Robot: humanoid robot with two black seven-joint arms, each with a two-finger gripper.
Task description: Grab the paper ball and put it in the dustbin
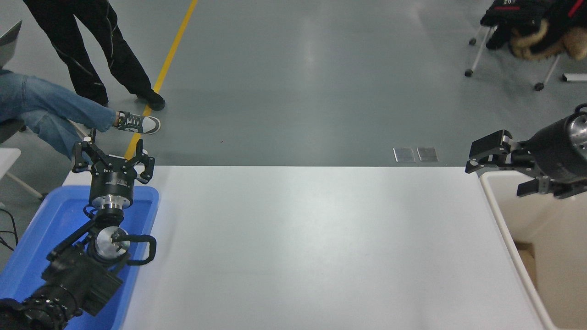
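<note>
The right gripper (pixel 497 170) hangs spread open and empty above the cream dustbin's (pixel 500 224) far left corner, no paper ball visible anywhere, suggesting the drop is done.

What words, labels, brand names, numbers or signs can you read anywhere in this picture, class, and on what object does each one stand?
None can be read.
Left gripper: small white print on its black body, too small and blurred to read.
Right gripper, dustbin, blue tray and white table: no print shows.
Yellow line on the floor: a plain painted stripe, no text.
</note>
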